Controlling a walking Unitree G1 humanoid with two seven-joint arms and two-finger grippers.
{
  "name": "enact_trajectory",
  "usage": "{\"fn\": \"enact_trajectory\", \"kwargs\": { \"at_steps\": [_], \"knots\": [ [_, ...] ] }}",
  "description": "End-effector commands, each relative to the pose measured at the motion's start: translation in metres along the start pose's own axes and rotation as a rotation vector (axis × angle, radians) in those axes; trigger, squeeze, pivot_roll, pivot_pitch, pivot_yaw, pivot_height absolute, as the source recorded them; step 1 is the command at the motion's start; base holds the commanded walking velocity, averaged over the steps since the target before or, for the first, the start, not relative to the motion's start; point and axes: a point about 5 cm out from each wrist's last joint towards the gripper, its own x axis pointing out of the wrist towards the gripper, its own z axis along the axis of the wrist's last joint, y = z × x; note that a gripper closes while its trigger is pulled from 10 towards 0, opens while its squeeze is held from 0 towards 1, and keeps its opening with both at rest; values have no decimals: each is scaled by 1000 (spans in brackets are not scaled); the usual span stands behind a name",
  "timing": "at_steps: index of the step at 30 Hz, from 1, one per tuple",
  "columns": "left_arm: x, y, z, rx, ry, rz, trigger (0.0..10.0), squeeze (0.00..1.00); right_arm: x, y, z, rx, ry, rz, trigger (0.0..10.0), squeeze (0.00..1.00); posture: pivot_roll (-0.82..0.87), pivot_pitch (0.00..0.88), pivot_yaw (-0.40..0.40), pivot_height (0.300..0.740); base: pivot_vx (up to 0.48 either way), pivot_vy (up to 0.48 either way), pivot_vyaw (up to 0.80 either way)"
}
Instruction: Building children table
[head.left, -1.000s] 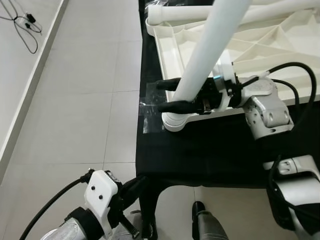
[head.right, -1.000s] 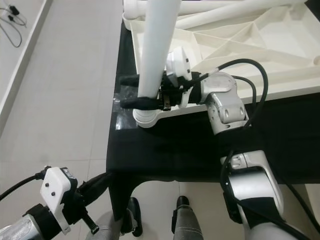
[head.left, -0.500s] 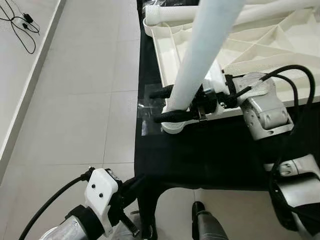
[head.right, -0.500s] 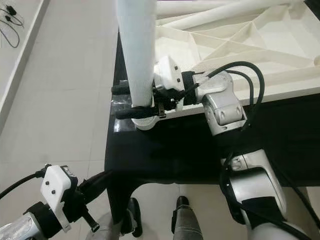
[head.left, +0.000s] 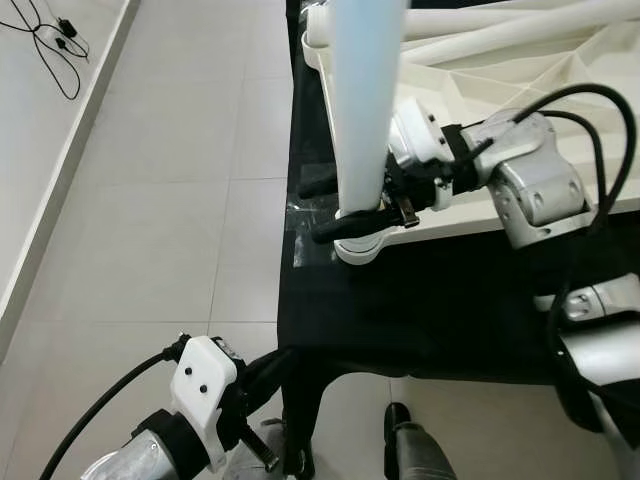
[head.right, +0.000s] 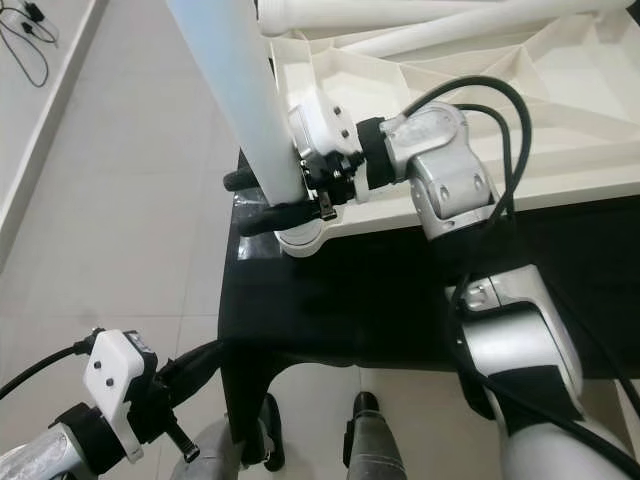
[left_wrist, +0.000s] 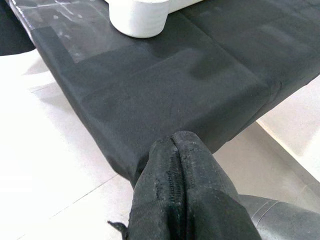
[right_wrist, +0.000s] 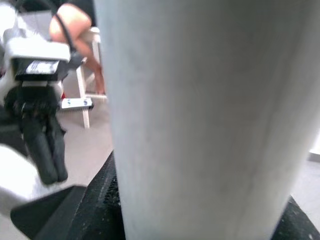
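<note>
I had the right gripper (head.left: 335, 208) clamped around the white leg (head.left: 362, 110), standing it in the corner socket (head.left: 362, 246) of the upturned tabletop (head.right: 520, 110) on the black table (head.left: 440, 300). The left gripper (left_wrist: 177, 200) hung low with fingers together; next, I judged, came pressing or twisting the leg home.

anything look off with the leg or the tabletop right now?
The white leg held by the right gripper looks nearly upright in the left eye view and slanted only in the right, over the corner socket of the upturned tabletop. Clear tape is patched on the black cloth there. No damage visible. Left gripper hangs idle below the edge.
</note>
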Motion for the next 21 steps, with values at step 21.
{"fn": "enact_trajectory", "kwargs": {
  "at_steps": [21],
  "knots": [
    [-4,-2,-6,-17,29,0,10000,0,8,-2,-57,272,60,-330,10000,0,67,433,106,740,0,0,0]
  ]
}}
